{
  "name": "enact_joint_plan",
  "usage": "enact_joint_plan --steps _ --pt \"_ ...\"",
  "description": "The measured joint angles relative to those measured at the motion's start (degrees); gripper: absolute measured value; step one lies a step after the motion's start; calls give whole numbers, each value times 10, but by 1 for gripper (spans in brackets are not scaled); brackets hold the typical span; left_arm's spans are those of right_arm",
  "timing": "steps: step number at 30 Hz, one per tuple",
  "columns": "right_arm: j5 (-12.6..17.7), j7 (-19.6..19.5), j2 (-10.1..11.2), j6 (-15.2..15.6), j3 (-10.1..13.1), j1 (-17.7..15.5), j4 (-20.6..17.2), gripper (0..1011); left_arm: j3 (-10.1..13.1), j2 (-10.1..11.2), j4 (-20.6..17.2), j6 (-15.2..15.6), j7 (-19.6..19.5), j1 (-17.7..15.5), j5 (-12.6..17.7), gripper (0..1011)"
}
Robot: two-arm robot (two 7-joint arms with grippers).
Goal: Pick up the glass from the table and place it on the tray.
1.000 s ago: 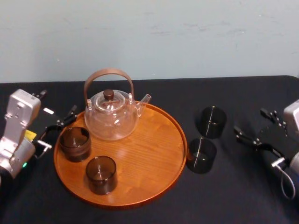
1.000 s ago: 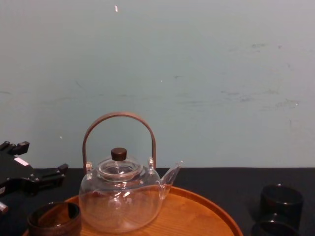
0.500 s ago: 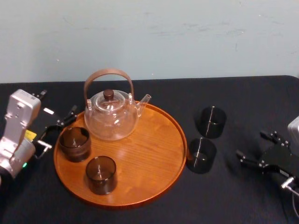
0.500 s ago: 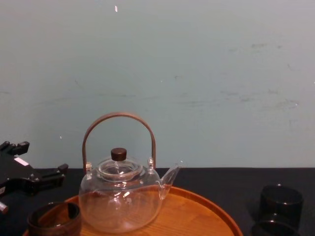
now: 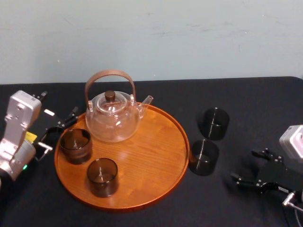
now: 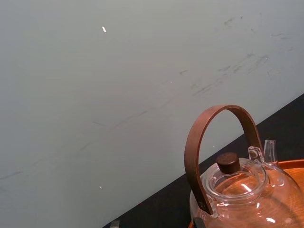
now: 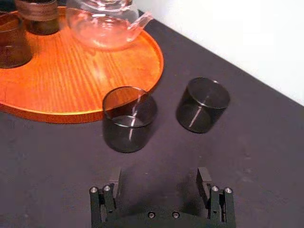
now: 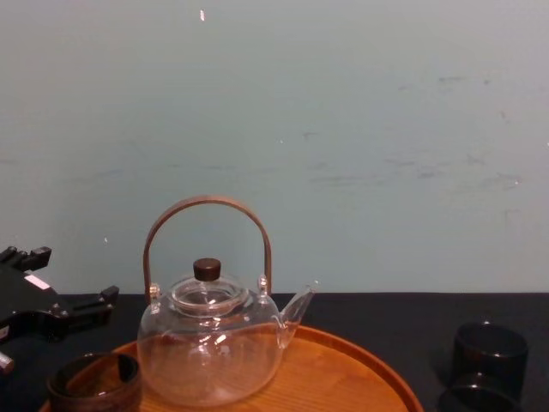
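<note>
- Pale blue-green wall (image 5: 189, 38) closes off the far edge of the black bench (image 5: 246, 94), which runs past both sides of the head view.
- The round wooden tray (image 5: 151, 156) sits left of centre. Its low rim is unbroken, and its 3-to-6 o'clock half is bare wood.
- On the tray, a clear teapot (image 5: 112, 118) stands at 11 o'clock. One smoky cup (image 5: 75, 145) is at 9 o'clock and a second cup (image 5: 102, 177) at 7 o'clock, both upright and close to the rim.
- The near glass (image 5: 204, 157) stands upright on the bench just outside the tray's rim at 3 o'clock. Whether it touches the rim cannot be told.
- The far glass (image 5: 213, 123) stands upright at 1 o'clock from the near glass, with a narrow gap between the two.
- The right claw (image 5: 244, 164) hovers low at 4 o'clock from the near glass, with open bench between them. In the right wrist view its fingers (image 7: 203, 178) are spread wide and empty, and the near glass (image 7: 129, 118) sits ahead of the gap.
- The left claw (image 5: 59, 130) sits off the tray's rim at 9 o'clock, just beside the cup there. Its fingers are apart and hold nothing.
- Bare bench lies to the right of and behind both glasses.
</note>
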Motion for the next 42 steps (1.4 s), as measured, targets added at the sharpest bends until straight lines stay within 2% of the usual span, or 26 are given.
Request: enact_joint_plan --steps 9,26,35,42 --pt "-15 24 -15 25 -11 17 -3 1002 0 0 0 0 0 0 0 1001" --pt "-31 59 -63 47 -21 47 9 1002 0 0 0 0 0 0 0 1001" --pt "-28 67 -83 67 -19 57 23 1002 0 0 0 0 0 0 0 1001" --pt "-13 77 -95 85 -20 71 35 1002 0 0 0 0 0 0 0 1001"
